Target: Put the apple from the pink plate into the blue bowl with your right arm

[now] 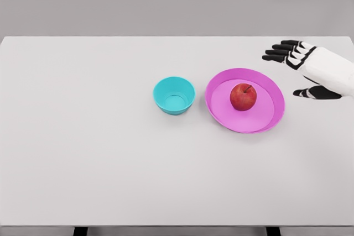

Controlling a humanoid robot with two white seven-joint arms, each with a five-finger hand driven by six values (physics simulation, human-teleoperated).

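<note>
Apple (243,96) sits upright inside the pink plate (221,89), at about the plate's middle, stem up. Not yet touched.

Left to right across the bench (83,153):
- Left half of the bench: nothing of the task there. Left arm not in view.
- Blue bowl (173,95): near bench centre, upright, nothing in it, just left of the plate with a narrow gap between the two rims.
- Pink plate: shallow, raised rim, tilted look is probably only perspective.
- Right hand (301,70): enters from the right edge, beyond the plate's right rim and clear of it. Fingers (279,52) spread and extended leftward, thumb (312,93) held apart below; it holds nothing.

Step in hand, as judged: the reach toward the apple. To do it well, bring the hand in over the plate's right rim rather than through it, keep the fingers wide until they bracket the apple on both sides, and close around its widest part, not near the stem. The round fruit could roll on the smooth plate if nudged by one finger first, so contact should come from thumb and fingers together. The carry to the bowl is then short and leftward; lift clear of both rims.

Hard to make out: the forearm is cut off at the picture's right edge, and the hand's height above the bench cannot be told from this single view.
</note>
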